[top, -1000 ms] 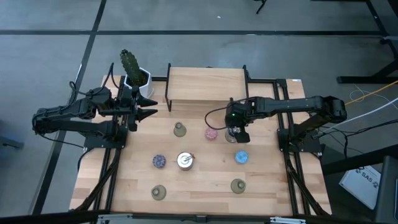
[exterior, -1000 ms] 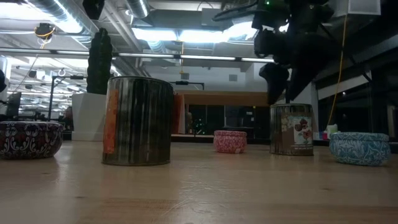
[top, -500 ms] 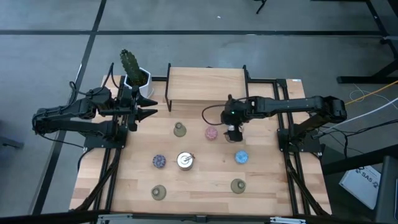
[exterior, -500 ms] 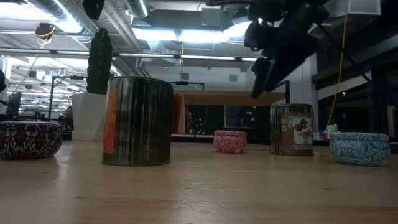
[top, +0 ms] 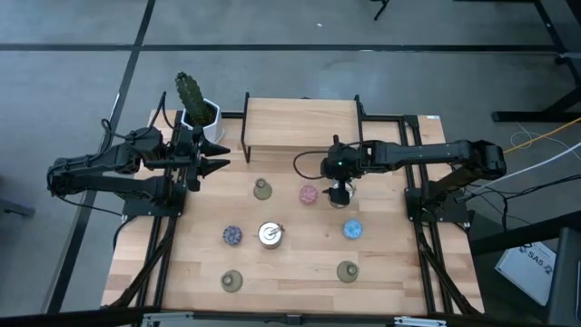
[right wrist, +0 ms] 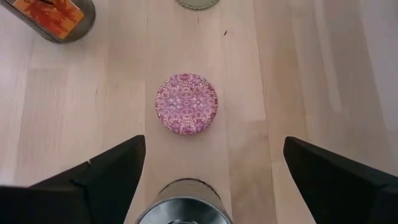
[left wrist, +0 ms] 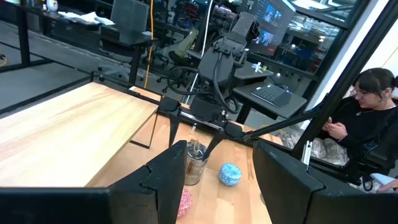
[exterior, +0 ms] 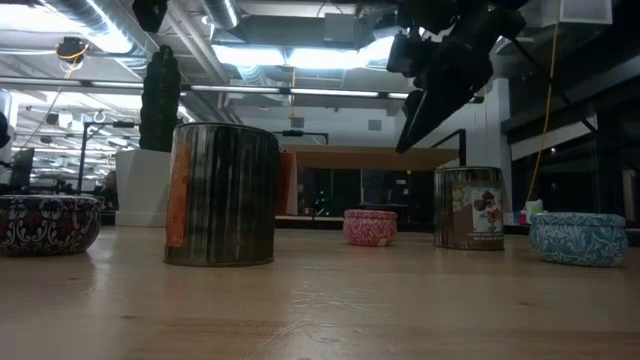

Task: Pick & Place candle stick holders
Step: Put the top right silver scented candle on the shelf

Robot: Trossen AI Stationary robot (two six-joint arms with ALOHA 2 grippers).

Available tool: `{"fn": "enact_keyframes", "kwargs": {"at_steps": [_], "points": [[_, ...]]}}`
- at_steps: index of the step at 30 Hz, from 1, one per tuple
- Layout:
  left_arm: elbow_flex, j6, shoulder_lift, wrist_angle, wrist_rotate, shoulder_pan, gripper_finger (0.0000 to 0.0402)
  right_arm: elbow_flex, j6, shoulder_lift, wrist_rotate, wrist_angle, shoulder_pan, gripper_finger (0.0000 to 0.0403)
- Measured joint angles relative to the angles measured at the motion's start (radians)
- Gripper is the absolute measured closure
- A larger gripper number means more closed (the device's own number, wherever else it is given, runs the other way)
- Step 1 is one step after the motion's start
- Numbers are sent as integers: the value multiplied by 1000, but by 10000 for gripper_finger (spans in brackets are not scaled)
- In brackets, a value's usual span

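Note:
Several candle stick holders stand on their bases on the wooden table. There is a pink round one, a blue one, a dark speckled one, a silvery cup and three olive flared ones. A second silvery cup stands upright just below my right gripper. That gripper is open and tipped, above and clear of this cup, facing the pink holder. My left gripper waits open and empty at the table's left edge.
A white pot with a green cactus stands at the far left corner. A raised wooden shelf spans the far side. A person sits beyond the table in the left wrist view. Bare wood lies along the near edge.
My right gripper has gone up from just above the silvery cup, moved a little toward the table's left edge and tipped to a slant. The cup has stayed upright where it was.

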Motion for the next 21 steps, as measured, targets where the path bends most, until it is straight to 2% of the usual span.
{"fn": "enact_keyframes", "kwargs": {"at_steps": [10,16,21], "points": [[0,-1,0,0,0,0,221,0,11,0,16,-24,0,3],[0,-7,0,0,0,0,221,0,7,0,-59,-146,0,3],[0,-1,0,0,-22,0,221,0,-24,0,-60,-231,0,3]]}}
